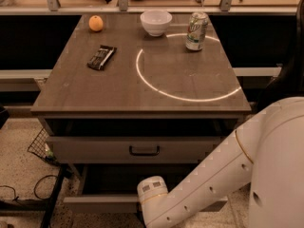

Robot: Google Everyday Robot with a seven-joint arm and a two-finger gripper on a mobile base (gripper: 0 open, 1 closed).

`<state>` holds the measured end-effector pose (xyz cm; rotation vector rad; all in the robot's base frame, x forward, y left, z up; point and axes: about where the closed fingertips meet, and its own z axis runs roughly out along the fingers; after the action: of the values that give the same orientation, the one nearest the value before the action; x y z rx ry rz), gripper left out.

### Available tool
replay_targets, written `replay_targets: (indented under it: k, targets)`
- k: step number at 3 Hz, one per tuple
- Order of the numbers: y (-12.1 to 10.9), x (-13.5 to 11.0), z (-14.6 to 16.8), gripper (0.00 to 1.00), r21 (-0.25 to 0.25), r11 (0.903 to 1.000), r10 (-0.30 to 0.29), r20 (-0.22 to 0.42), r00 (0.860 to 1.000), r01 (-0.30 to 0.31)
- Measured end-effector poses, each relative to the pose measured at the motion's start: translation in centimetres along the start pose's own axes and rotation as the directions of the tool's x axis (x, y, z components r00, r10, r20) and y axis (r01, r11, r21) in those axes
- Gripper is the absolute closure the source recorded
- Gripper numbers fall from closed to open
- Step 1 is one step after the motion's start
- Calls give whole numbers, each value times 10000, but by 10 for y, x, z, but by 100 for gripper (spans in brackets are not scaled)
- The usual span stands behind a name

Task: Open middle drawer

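1. The middle drawer [102, 204] sits low in the cabinet, beneath the taller-fronted drawer [95, 148] with the dark handle [144, 150]. Its wide, shallow front runs left to right and stands forward, dark interior showing behind it, so it looks partly open.
2. The arm's wrist [152, 190] rests at the middle of that front, hiding the gripper beyond it (shut; whether on the drawer's handle: cannot tell).
3. Any further pull likely needs to run straight toward the camera, square to the front.
4. On the tabletop [199, 77] above, an orange [96, 23], bowl [156, 22], can [196, 30] and snack bar [101, 57] sit apart.
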<state>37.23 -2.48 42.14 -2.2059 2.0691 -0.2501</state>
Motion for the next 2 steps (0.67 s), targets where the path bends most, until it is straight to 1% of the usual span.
replay_targets:
  k: [1,2]
  targets:
    - [3,0,-1,100,53,10000,18,22,10000,-18]
    - [6,0,-12,100,214,9998,39,72,10000,-40]
